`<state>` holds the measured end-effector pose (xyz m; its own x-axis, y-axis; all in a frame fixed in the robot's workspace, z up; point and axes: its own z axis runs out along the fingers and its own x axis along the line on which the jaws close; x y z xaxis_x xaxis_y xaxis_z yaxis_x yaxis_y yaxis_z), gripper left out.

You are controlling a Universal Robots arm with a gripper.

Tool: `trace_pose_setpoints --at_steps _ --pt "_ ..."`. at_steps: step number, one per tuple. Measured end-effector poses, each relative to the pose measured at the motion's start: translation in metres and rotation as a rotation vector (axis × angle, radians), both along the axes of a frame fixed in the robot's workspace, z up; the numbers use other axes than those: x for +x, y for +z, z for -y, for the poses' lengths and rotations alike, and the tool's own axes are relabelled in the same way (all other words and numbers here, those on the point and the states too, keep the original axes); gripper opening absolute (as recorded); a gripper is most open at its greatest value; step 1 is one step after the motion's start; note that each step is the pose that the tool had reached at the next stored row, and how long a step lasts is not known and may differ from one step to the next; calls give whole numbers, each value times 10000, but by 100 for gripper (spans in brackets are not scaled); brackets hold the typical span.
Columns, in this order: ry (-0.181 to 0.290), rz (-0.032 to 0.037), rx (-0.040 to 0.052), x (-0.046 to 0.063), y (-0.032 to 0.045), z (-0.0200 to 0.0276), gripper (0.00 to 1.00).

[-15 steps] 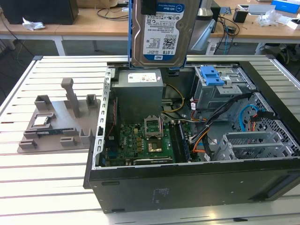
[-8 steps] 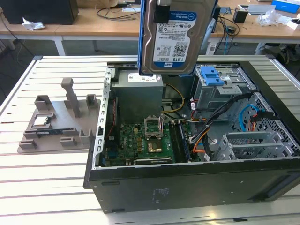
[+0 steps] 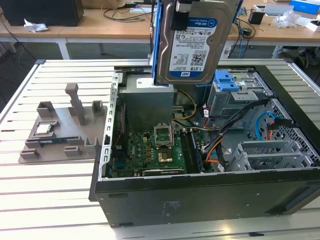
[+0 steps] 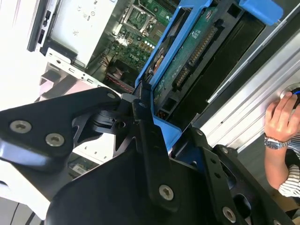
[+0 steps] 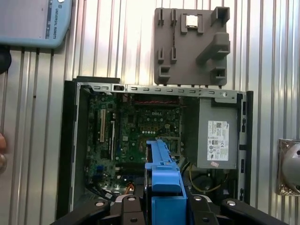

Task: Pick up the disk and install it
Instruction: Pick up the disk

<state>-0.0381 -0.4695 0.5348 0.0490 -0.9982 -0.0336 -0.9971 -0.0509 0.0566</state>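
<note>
The disk, a silver hard drive with a white-and-blue label in a blue carrier bracket, hangs upright high above the open computer case. My gripper is shut on its upper end at the top of the exterior view. In both wrist views the black fingers clamp the blue carrier from either side, with the disk pointing down toward the case. The grey drive cage with a blue latch sits below and to the exterior view's right of the disk.
Inside the case lie the green motherboard, a grey power supply and loose cables. A grey fixture holding a small CPU chip stands to the exterior view's left. A person's hand rests beyond the table edge.
</note>
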Motion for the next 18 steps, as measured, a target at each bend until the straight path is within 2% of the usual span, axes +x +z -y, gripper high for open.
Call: trace_pose_setpoints --at_steps 4,5,15,18 --pt "0 0 1 27 -14 58 37" --pt "0 0 -1 44 -22 99 37" --pt "0 0 -1 95 -49 209 37" --pt "0 0 -1 112 -62 257 37"
